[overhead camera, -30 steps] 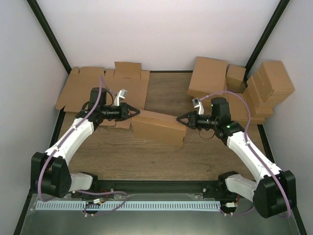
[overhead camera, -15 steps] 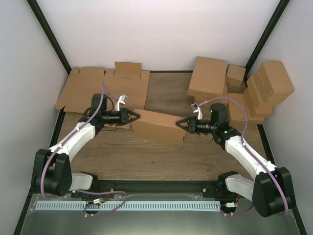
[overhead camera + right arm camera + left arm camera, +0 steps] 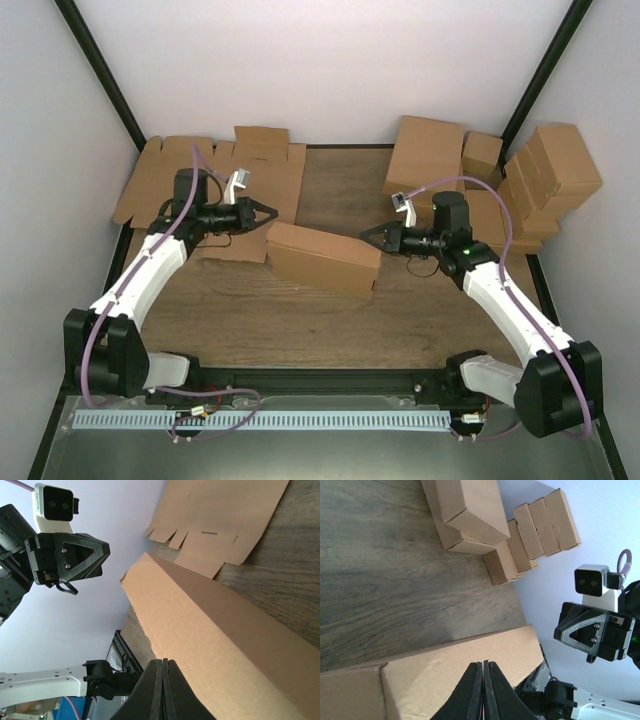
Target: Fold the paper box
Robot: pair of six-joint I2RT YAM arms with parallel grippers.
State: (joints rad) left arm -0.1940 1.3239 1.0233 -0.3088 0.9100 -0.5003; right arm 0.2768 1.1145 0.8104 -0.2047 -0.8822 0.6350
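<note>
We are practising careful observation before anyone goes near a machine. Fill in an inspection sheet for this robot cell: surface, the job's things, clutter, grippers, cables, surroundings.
Surface: wooden table, plank grain, no spills seen.
Job's things: paper box, folded shut, lying askew mid-table between the arms.
Clutter: flat blanks at back left; closed boxes piled at back right.
Grippers: left gripper and right gripper both have their fingers shut on nothing, one near each end of the box.
Cables: a purple cable runs along each arm; no snag seen.
Surroundings: white walls, black frame posts.
</note>
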